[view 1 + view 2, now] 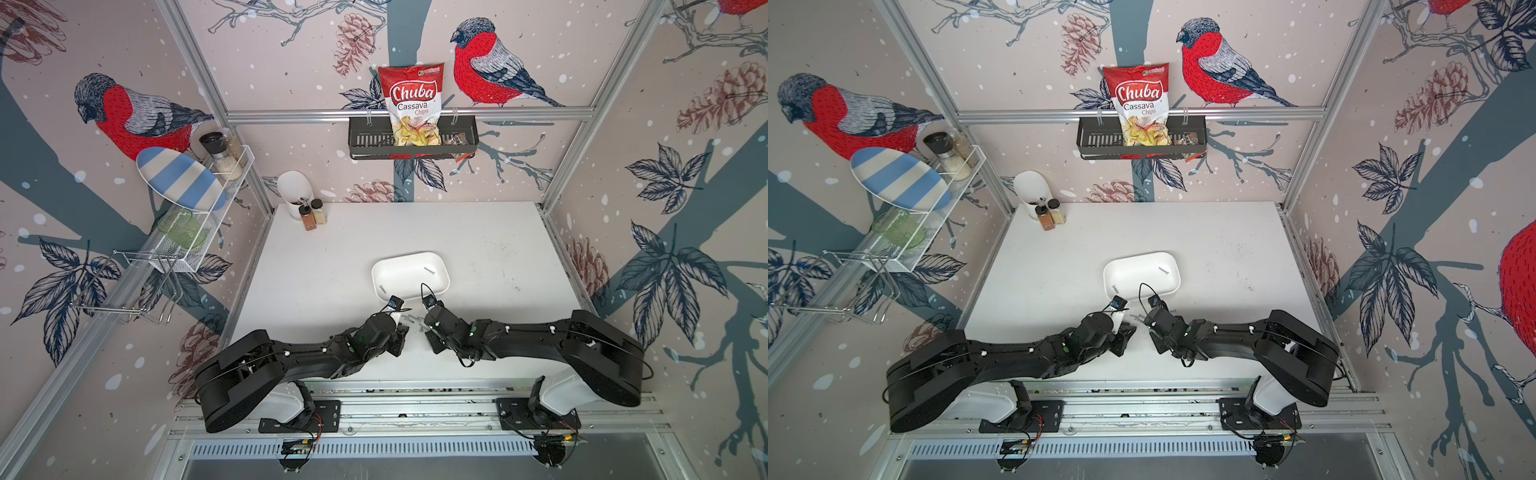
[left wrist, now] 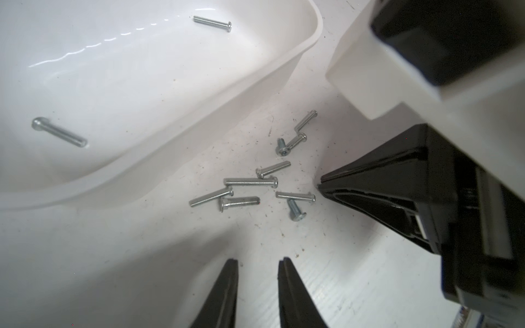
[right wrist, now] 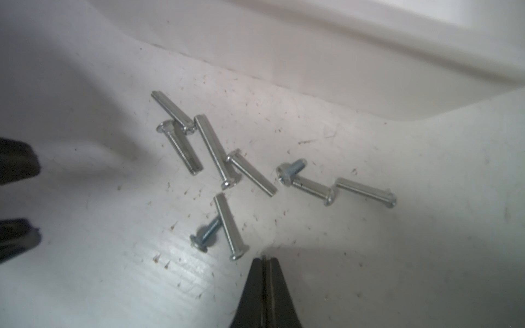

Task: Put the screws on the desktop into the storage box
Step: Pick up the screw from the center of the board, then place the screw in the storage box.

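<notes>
Pointing at the pile, left gripper (image 2: 258, 259) narrow-gapped, empty | screws (image 2: 250, 181) loose on desktop (image 1: 478, 249) between both grippers, just beside storage box (image 1: 409, 276) wall; two more lie inside | right gripper (image 3: 264, 259) tips pressed together, nothing seen held, near closest screw | box sits close, likely for short carries

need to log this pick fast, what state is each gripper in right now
left gripper: open, nothing between its fingertips
right gripper: closed, tips pressed together, nothing seen held
</notes>
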`<control>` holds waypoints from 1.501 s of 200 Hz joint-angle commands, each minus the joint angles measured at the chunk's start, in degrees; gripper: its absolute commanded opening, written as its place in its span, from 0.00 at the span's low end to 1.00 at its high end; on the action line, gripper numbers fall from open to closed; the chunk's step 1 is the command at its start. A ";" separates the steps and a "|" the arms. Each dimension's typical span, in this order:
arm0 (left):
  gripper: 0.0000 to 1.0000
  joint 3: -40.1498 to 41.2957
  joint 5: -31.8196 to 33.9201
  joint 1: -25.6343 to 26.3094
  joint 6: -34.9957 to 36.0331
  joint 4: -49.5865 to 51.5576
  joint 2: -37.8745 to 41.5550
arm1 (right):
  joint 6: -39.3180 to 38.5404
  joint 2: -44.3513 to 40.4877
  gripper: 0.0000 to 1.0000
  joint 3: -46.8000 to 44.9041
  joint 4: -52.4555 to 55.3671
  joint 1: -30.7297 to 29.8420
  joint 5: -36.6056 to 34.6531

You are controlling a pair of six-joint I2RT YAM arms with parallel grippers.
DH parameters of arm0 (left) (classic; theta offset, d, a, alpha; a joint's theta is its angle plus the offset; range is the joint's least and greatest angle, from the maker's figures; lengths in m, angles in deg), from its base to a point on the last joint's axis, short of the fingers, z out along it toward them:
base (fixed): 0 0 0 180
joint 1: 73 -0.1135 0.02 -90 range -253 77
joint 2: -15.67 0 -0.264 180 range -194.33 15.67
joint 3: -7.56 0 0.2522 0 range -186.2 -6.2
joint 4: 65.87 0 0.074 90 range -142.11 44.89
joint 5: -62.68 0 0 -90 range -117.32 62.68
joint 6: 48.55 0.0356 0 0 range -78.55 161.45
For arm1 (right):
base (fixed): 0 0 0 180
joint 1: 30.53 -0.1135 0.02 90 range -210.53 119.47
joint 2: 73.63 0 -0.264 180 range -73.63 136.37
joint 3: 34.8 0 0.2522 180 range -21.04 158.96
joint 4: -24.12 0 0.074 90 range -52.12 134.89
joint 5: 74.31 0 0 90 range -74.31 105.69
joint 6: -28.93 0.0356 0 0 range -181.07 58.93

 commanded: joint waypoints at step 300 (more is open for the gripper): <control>0.23 -11.54 1.03 3.60 0.44 -2.73 -20.69 | -13.52 18.19 0.20 27.49 8.52 16.63 -1.73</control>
